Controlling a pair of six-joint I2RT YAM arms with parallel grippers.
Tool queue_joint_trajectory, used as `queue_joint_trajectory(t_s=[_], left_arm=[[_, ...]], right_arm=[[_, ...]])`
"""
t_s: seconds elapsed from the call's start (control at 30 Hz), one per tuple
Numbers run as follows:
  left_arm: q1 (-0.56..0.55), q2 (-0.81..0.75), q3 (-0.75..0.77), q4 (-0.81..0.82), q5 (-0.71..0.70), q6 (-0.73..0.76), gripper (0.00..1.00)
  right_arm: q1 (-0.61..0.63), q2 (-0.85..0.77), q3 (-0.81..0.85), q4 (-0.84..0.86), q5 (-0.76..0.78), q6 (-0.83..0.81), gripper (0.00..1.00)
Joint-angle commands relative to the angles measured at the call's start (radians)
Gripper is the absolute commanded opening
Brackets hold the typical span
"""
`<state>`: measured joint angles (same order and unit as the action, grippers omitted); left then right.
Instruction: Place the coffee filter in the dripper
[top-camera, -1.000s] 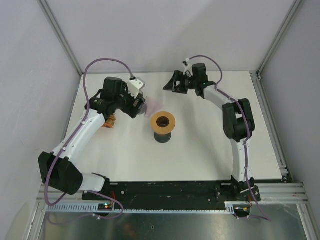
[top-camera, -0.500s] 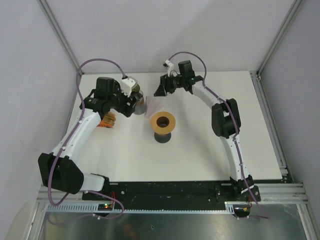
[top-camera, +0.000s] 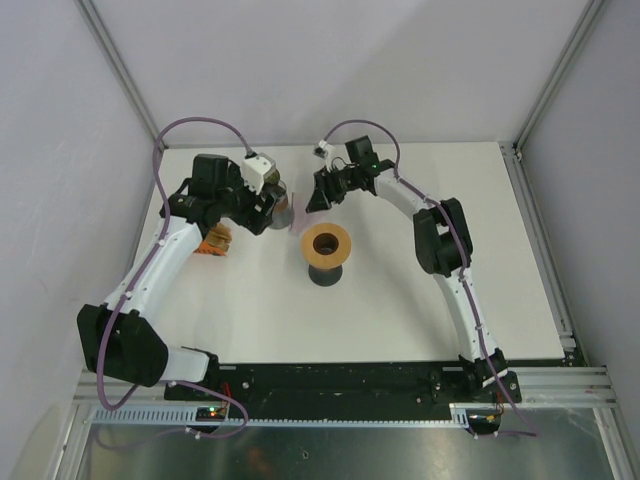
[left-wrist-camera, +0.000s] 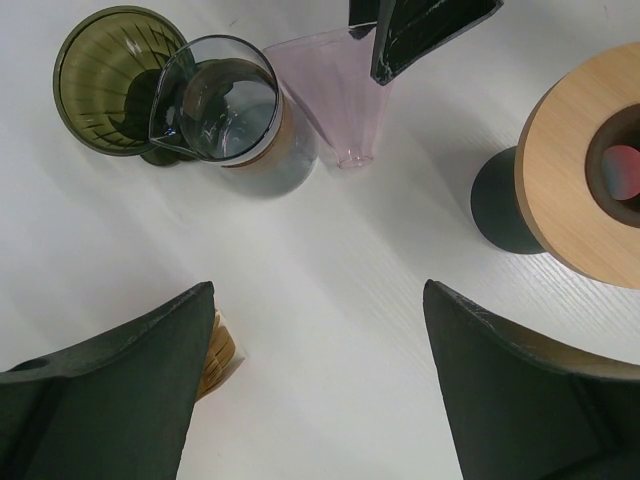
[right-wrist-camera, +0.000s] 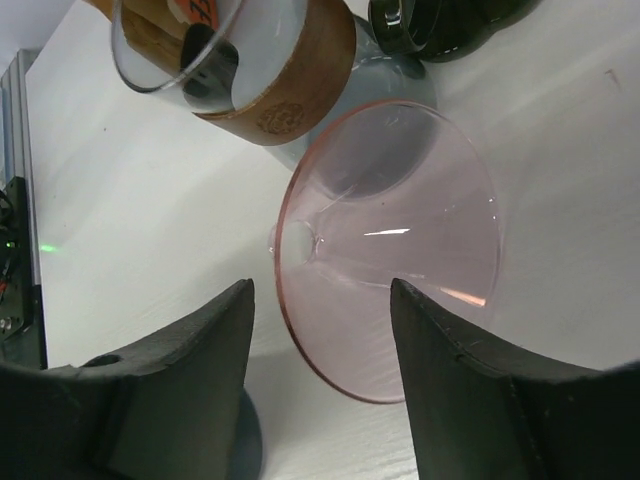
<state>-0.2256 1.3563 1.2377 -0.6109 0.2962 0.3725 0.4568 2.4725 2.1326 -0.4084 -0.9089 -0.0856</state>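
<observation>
A clear pink dripper (right-wrist-camera: 400, 240) lies on its side on the white table, also in the top view (top-camera: 303, 216) and the left wrist view (left-wrist-camera: 345, 100). My right gripper (right-wrist-camera: 320, 300) is open and low over it, one finger on each side of the lower rim, the left finger clear of the rim. A stack of brown paper coffee filters (left-wrist-camera: 220, 350) lies beside my left finger (left-wrist-camera: 110, 390), orange-brown from above (top-camera: 215, 242). My left gripper (left-wrist-camera: 320, 380) hangs open over bare table with nothing between its fingers.
A glass carafe with a wooden collar (left-wrist-camera: 225, 110) and a dark green dripper (left-wrist-camera: 110, 85) stand just to the left of the pink one. A wooden ring stand on a dark foot (top-camera: 327, 245) stands mid-table. Grey walls close in the left, back and right.
My right arm has swung left and down to the pink dripper, and its jaws have narrowed. My left arm drew back to the left at first and has since held still.
</observation>
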Motion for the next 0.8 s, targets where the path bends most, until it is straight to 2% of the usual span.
queue_joint_trajectory(t_s=[0.0, 0.2, 0.33, 0.53, 0.77], left_arm=[[0.009, -0.007, 0.021, 0.016, 0.009, -0.006, 0.88], [0.014, -0.014, 0.018, 0.017, -0.001, 0.000, 0.88], [0.016, -0.018, 0.006, 0.016, -0.016, 0.009, 0.88], [0.017, -0.020, 0.000, 0.017, -0.020, 0.013, 0.88], [0.017, -0.031, 0.001, 0.016, -0.035, 0.012, 0.89]], right_arm=[[0.016, 0.045, 0.061, 0.003, -0.020, -0.031, 0.56], [0.013, 0.033, 0.066, -0.026, -0.064, -0.048, 0.24], [-0.012, -0.049, -0.024, -0.024, -0.135, -0.082, 0.12], [-0.045, -0.193, -0.121, -0.040, -0.082, -0.113, 0.01], [-0.018, -0.400, -0.122, -0.155, 0.248, -0.198, 0.00]])
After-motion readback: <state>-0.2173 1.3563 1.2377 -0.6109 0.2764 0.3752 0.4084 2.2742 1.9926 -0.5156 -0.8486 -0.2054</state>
